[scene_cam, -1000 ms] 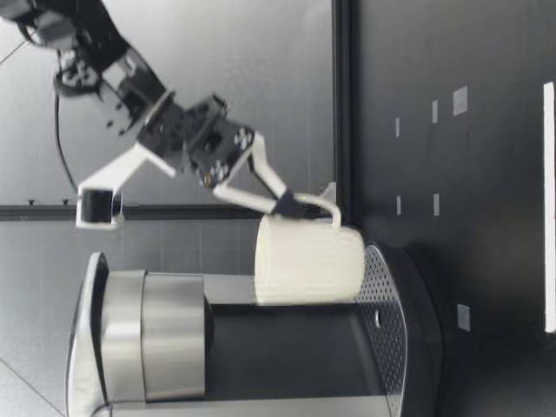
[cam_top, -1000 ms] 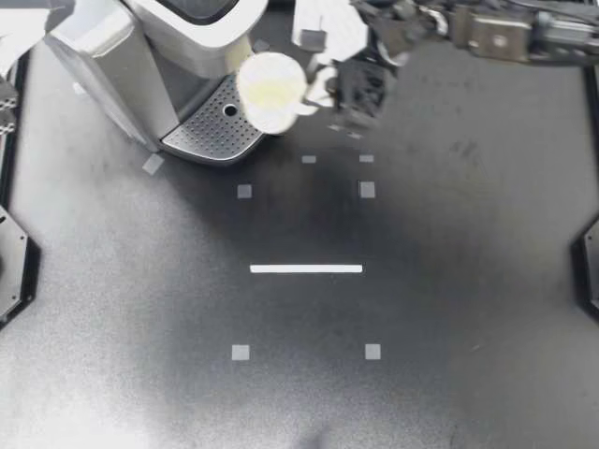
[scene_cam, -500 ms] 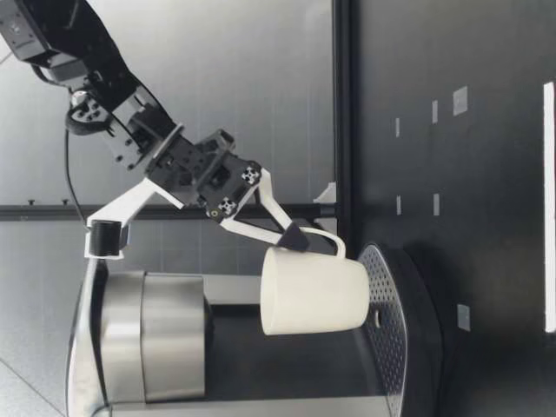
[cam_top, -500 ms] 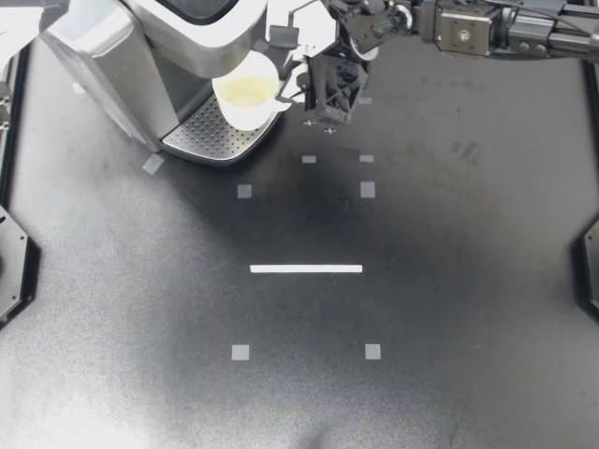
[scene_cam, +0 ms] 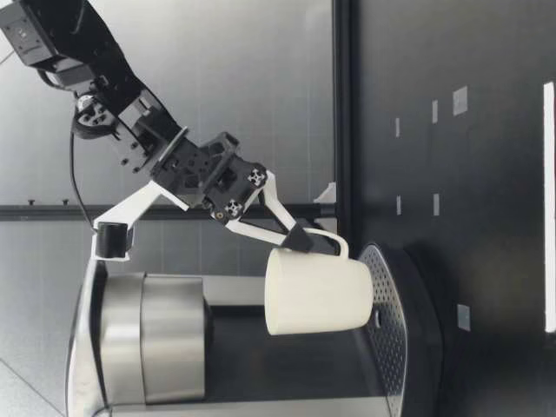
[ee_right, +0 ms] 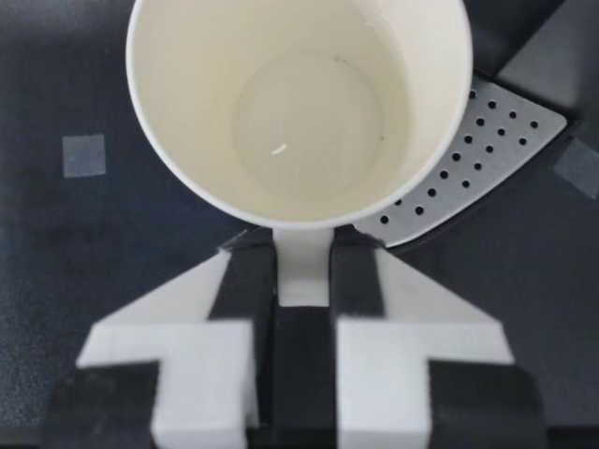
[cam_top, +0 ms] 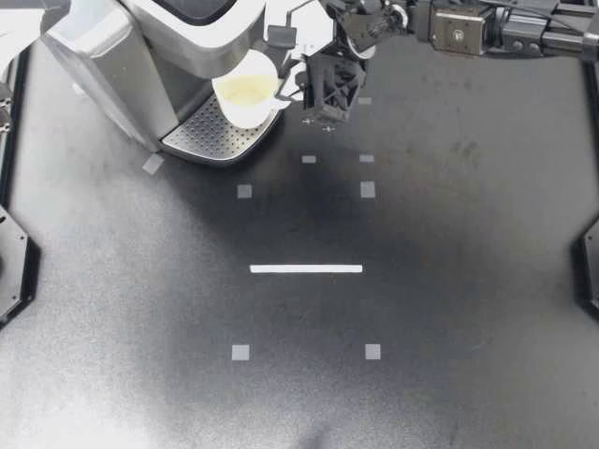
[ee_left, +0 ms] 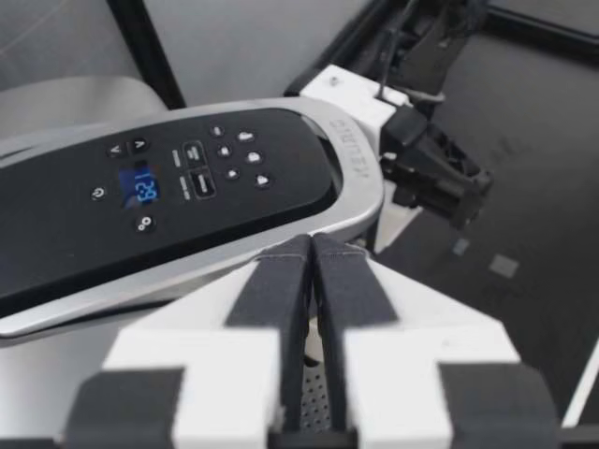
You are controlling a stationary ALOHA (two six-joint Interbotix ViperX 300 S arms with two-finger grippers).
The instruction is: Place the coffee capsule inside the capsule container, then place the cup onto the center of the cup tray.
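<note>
Our right gripper (cam_top: 294,91) clamps the cup (cam_top: 245,89) by its handle (ee_right: 302,267), holding it just above the cup tray (cam_top: 211,131), far left. Our left gripper (ee_left: 311,257), jaws together, hangs over the coffee machine (ee_left: 187,187).

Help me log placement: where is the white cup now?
In the top view the white handled cup hangs at the table's far side, left of centre, its handle pinched by my right gripper, over the perforated metal tray of the silver coffee machine.
</note>
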